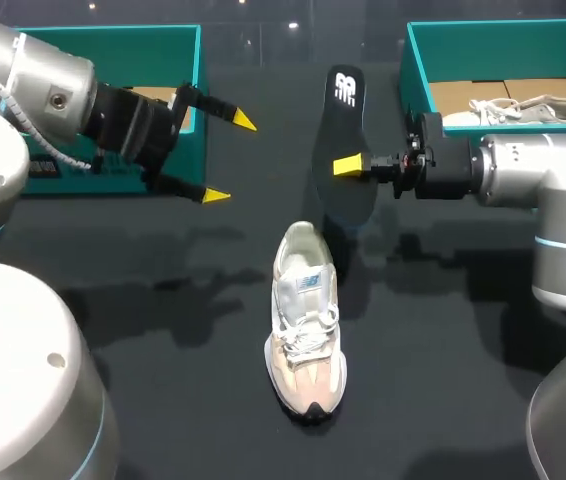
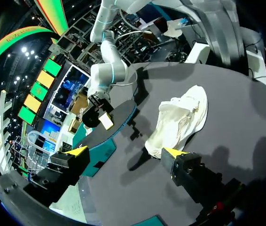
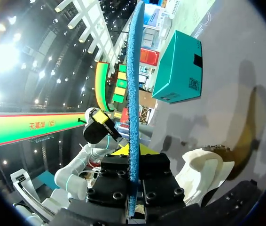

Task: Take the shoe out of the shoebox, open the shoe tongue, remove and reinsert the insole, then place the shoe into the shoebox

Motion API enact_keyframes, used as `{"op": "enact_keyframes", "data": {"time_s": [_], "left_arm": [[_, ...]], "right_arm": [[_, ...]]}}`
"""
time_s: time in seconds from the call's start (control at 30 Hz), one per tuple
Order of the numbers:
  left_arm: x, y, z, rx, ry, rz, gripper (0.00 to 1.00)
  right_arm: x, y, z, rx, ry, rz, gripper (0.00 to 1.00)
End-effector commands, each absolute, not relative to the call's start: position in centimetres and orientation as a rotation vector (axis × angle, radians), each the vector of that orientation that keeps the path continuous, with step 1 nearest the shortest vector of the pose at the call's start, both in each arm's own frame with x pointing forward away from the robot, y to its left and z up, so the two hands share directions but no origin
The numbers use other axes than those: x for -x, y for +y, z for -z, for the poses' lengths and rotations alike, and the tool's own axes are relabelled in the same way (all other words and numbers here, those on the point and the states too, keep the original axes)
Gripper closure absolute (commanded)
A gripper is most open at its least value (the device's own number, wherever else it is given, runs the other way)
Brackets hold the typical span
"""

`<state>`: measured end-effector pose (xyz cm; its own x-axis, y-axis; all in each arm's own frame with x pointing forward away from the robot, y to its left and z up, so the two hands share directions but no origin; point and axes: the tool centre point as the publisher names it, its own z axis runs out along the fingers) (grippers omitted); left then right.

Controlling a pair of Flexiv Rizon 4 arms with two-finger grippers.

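Right gripper (image 1: 355,165) clamps the flat black insole (image 1: 344,95), left gripper (image 1: 225,158) gapes empty; I'd feed it toe-first into the beige sneaker (image 1: 305,320).

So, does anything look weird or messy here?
Only the insole: it is out of the shoe, held up in the air by the right gripper. The shoe sits alone on the table. Nothing looks spilled or broken.

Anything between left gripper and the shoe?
No. Head view shows only bare black table between the left gripper and the shoe.
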<state>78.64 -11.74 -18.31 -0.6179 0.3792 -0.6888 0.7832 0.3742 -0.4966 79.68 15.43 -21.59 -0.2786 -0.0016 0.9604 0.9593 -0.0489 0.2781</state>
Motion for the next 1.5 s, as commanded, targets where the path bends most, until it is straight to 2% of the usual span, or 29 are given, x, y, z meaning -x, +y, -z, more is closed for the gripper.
{"op": "enact_keyframes", "data": {"time_s": [0.03, 0.27, 0.4, 0.67, 1.03, 1.1, 1.33, 1.5], "left_arm": [[-77.4, -11.6, 20.2, -0.841, 2.218, 1.244, 0.00], [-75.2, -11.8, 22.6, -0.619, 2.486, 1.207, 0.00], [-74.7, -10.9, 23.4, -0.546, 2.755, 0.670, 0.00], [-74.7, -10.9, 23.4, -0.546, 2.755, 0.670, 0.00], [-74.3, -11.2, 26.8, -0.348, 2.969, 0.697, 0.00], [-74.1, -11.4, 27.4, -0.321, 3.002, 0.557, 0.00], [-74.1, -11.4, 27.4, -0.321, 3.002, 0.557, 0.00], [-73.6, -12.7, 30.3, -0.334, 3.035, 0.591, 0.00]], "right_arm": [[-79.6, 15.1, 21.9, 1.040, -1.373, 1.526, 1.00], [-80.1, 15.0, 22.7, 0.971, -1.457, 1.588, 1.00], [-80.2, 15.3, 23.2, 0.998, -1.513, 1.594, 1.00], [-80.2, 15.3, 23.2, 0.998, -1.513, 1.594, 1.00], [-79.8, 16.8, 24.9, 0.961, -1.664, 1.745, 1.00], [-79.8, 16.9, 25.0, 0.964, -1.675, 1.750, 1.00], [-79.8, 16.9, 25.0, 0.964, -1.675, 1.750, 1.00], [-79.9, 17.7, 25.1, 0.930, -1.698, 1.775, 1.00]]}}
